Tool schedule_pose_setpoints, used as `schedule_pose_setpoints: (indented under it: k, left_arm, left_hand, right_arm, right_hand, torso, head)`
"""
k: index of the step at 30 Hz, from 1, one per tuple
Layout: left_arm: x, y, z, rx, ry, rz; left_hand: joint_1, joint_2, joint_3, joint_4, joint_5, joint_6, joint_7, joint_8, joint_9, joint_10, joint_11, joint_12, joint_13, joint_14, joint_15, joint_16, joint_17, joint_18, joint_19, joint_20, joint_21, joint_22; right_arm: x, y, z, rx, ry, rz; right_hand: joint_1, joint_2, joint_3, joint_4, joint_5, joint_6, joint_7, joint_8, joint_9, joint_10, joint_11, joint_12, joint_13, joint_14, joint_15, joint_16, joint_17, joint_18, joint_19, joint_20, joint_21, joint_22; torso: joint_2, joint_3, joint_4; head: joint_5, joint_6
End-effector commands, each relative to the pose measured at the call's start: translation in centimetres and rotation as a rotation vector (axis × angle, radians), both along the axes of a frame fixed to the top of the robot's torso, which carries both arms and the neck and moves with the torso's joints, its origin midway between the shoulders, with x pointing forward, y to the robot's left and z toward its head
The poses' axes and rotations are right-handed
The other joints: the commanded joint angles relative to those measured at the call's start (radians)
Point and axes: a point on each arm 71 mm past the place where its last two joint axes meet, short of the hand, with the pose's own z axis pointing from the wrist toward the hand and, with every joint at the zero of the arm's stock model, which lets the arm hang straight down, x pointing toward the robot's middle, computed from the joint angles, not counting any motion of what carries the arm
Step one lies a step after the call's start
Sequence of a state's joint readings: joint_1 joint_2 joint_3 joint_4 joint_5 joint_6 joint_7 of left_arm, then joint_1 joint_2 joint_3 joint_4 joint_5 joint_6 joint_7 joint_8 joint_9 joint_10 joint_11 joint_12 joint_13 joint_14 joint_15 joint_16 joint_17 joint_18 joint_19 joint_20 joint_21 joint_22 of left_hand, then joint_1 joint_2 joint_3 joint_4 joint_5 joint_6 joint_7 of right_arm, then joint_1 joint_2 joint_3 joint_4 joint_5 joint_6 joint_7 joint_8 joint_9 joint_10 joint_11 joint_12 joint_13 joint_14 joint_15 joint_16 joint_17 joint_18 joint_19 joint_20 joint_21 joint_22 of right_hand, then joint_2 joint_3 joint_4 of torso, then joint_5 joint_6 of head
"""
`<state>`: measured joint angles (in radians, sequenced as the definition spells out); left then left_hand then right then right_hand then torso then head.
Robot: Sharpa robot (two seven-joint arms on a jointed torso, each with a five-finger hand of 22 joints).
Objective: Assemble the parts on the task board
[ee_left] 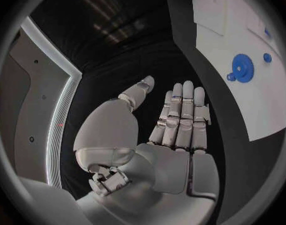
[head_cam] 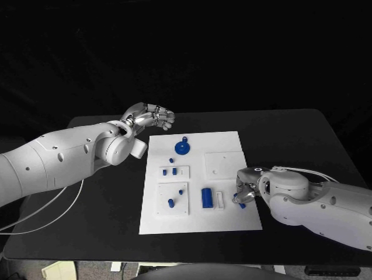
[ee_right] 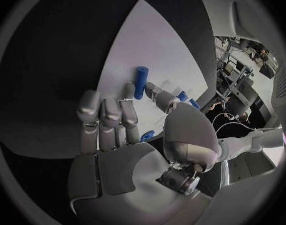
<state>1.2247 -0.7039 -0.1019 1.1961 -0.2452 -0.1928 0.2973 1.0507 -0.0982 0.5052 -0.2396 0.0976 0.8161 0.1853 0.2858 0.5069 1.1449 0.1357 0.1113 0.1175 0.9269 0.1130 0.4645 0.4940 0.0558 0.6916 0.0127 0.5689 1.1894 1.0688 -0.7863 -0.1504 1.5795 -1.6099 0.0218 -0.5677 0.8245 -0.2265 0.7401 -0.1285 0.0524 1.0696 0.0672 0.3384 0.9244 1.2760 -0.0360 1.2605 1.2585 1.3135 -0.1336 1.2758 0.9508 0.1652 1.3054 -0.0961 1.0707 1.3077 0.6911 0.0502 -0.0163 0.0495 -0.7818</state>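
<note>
The white task board (head_cam: 194,224) lies in the middle of the table. On it are a blue gear (head_cam: 181,147), several small blue pegs (head_cam: 174,171) and a blue cylinder (head_cam: 207,198) next to a small white piece (head_cam: 220,199). My left hand (head_cam: 149,116) hovers off the board's far left corner, fingers partly curled and holding nothing (ee_left: 177,120). My right hand (head_cam: 246,189) is over the board's right edge, fingers bent down. A small blue piece (ee_right: 147,135) is between its thumb and fingertips; I cannot tell if the hand touches it.
The black table (head_cam: 295,134) reaches well beyond the board on the right and far sides. A white cable (head_cam: 55,207) hangs from my left arm over the table's left part. Two raised white square blocks (head_cam: 223,163) sit on the board.
</note>
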Motion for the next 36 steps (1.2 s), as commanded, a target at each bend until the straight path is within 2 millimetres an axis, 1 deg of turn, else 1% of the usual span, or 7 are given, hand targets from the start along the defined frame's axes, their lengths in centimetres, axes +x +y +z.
schedule_pose_setpoints:
  k: [1, 3, 7, 13, 23, 30, 36]
  left_arm:
    - [-0.1, -0.2, 0.1, -0.012, 0.005, -0.018]
    - [-0.1, -0.2, 0.1, -0.012, 0.005, -0.016]
    - [-0.1, -0.1, 0.1, -0.012, 0.005, -0.016]
    - [0.0, -0.1, 0.1, -0.012, 0.004, -0.016]
    - [-0.1, -0.1, 0.1, -0.012, 0.005, -0.018]
    - [0.0, -0.1, 0.1, -0.012, 0.004, -0.017]
    - [-0.1, -0.1, 0.1, -0.012, 0.005, -0.016]
  left_hand:
    - [-0.008, 0.000, -0.005, 0.001, -0.004, -0.006, -0.001, 0.004, -0.001, -0.006, 0.001, -0.003, -0.001, 0.000, 0.006, -0.004, 0.002, 0.011, 0.002, 0.005, -0.006, 0.001]
    - [-0.008, 0.000, -0.005, 0.001, -0.004, -0.006, -0.001, 0.004, -0.001, -0.006, 0.001, -0.003, -0.001, 0.000, 0.006, -0.005, 0.002, 0.011, 0.002, 0.005, -0.006, 0.001]
    - [-0.008, 0.000, -0.005, 0.001, -0.004, -0.006, -0.001, 0.004, -0.001, -0.006, 0.001, -0.003, -0.001, -0.001, 0.006, -0.005, 0.002, 0.012, 0.002, 0.005, -0.006, 0.001]
    - [-0.008, 0.000, -0.005, 0.001, -0.005, -0.006, -0.001, 0.004, -0.001, -0.006, 0.001, -0.004, -0.001, -0.001, 0.006, -0.006, 0.003, 0.012, 0.002, 0.005, -0.007, 0.002]
    - [-0.008, 0.001, -0.005, 0.002, -0.005, -0.006, -0.001, 0.004, -0.001, -0.006, 0.001, -0.003, -0.001, -0.001, 0.006, -0.006, 0.003, 0.012, 0.003, 0.006, -0.007, 0.002]
    - [-0.008, 0.001, -0.006, 0.002, -0.005, -0.006, -0.001, 0.005, -0.002, -0.006, 0.001, -0.003, -0.001, -0.001, 0.007, -0.007, 0.004, 0.012, 0.003, 0.006, -0.007, 0.002]
    - [-0.009, 0.001, -0.006, 0.002, -0.005, -0.006, -0.001, 0.005, -0.002, -0.006, 0.001, -0.003, -0.001, -0.001, 0.007, -0.007, 0.004, 0.012, 0.003, 0.006, -0.008, 0.002]
  right_arm:
    - [-1.4, -0.1, -2.2, -0.065, 0.093, 0.026]
    - [-1.5, -0.1, -2.3, -0.059, 0.100, 0.021]
    - [-1.4, -0.3, -2.3, -0.031, 0.108, -0.002]
    - [-1.5, -0.4, -2.4, 0.077, 0.150, -0.070]
    - [-0.4, -0.4, 0.0, 0.405, 0.149, -0.271]
    - [0.0, 0.3, 1.5, 0.462, 0.152, -0.291]
    - [0.0, 0.4, 1.2, 0.470, 0.207, -0.337]
  right_hand:
    - [0.018, -0.001, 0.009, -0.003, -0.003, -0.013, 0.009, -0.050, -0.235, -0.006, 0.002, -0.007, -0.001, 0.000, -0.004, -0.004, 0.000, 0.097, 0.001, 0.006, 0.006, 0.012]
    - [0.033, 0.011, 0.015, -0.016, -0.002, -0.014, 0.009, -0.051, -0.233, -0.007, 0.002, -0.009, -0.002, 0.000, -0.004, -0.005, 0.000, 0.097, 0.000, 0.007, 0.007, 0.013]
    - [0.054, 0.063, 0.017, -0.076, 0.025, -0.014, 0.012, -0.056, -0.230, -0.010, 0.005, -0.013, -0.004, -0.001, 0.000, -0.007, -0.002, 0.097, -0.006, 0.014, 0.009, 0.015]
    - [0.033, 0.116, 0.049, -0.087, 0.074, -0.006, 0.011, -0.063, -0.230, -0.007, 0.005, -0.015, -0.004, 0.001, 0.000, -0.008, -0.003, 0.097, -0.007, 0.022, 0.010, 0.013]
    - [0.003, 0.143, 0.046, -0.128, 0.155, 0.008, 0.006, -0.066, -0.226, 0.009, -0.001, -0.004, 0.008, 0.002, -0.006, -0.006, -0.002, 0.097, 0.007, 0.016, 0.016, 0.011]
    - [-0.008, 0.143, 0.035, -0.136, 0.201, 0.013, 0.004, -0.069, -0.225, 0.014, -0.003, -0.001, 0.012, 0.002, -0.010, -0.006, -0.003, 0.097, 0.012, 0.010, 0.013, 0.007]
    - [-0.015, 0.140, 0.028, -0.136, 0.203, 0.012, 0.004, -0.070, -0.225, 0.012, -0.003, -0.003, 0.011, 0.001, -0.010, -0.006, -0.003, 0.097, 0.012, 0.009, 0.013, 0.007]
  torso:
    - [0.000, -0.0011, 0.0011]
    - [0.000, -0.0011, 0.0009]
    - [0.000, -0.0014, 0.0010]
    - [0.000, -0.0003, 0.0002]
    - [0.000, -0.0011, 0.0001]
    - [0.000, -0.0006, -0.0003]
    - [0.001, -0.0027, 0.0012]
  head:
    - [0.001, -0.002]
    - [0.002, -0.003]
    - [0.002, -0.004]
    - [0.004, -0.006]
    - [0.004, -0.003]
    - [0.008, -0.004]
    - [0.007, -0.006]
